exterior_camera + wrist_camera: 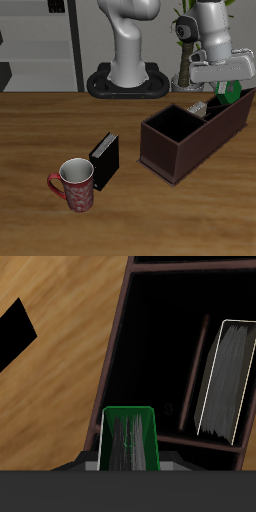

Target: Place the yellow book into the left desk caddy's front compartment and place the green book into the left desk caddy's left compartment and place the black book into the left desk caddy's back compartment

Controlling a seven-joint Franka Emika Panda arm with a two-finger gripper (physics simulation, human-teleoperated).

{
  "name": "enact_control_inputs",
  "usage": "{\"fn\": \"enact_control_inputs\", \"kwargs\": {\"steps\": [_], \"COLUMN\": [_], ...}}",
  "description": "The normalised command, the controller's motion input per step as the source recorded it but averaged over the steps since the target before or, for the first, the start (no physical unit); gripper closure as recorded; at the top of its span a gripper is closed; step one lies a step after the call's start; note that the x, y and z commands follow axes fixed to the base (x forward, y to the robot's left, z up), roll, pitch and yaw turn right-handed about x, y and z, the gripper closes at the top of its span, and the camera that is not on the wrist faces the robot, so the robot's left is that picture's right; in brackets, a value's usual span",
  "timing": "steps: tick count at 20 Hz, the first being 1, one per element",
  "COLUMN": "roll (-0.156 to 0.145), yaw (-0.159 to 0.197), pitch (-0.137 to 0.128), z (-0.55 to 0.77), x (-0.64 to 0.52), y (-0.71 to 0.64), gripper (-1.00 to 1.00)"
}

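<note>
- The green book point(128, 436) has a bright green cover, with dark grey streaks across its face in the wrist view.
- The yellow book point(224, 381) is dull greyish-tan with dark vertical streaks and a pale edge.
- The black book point(105, 160) is plain black, with a thin white edge.
- The left desk caddy point(170, 155) is dark maroon-brown outside and near black inside.
- The mug point(76, 185) is red with a pale speckled pattern.
- The table point(40, 130) is warm brown wood grain.
</note>
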Motion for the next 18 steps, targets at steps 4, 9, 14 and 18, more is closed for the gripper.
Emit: {"fn": "enact_control_inputs", "kwargs": {"steps": [4,9,14,18], "roll": [0.067,0.036,0.033,0.007], "yaw": [-0.032,-0.003,0.009,-0.001], "pitch": [0.102,0.012,-0.016,-0.005], "z": [0.03,0.22,0.43,0.44], "x": [0.02,-0.08,-0.12,0.09], "y": [0.05,-0.06,-0.2,-0.39], "gripper": [-1.0,-1.0,-1.0,-1.0]}}
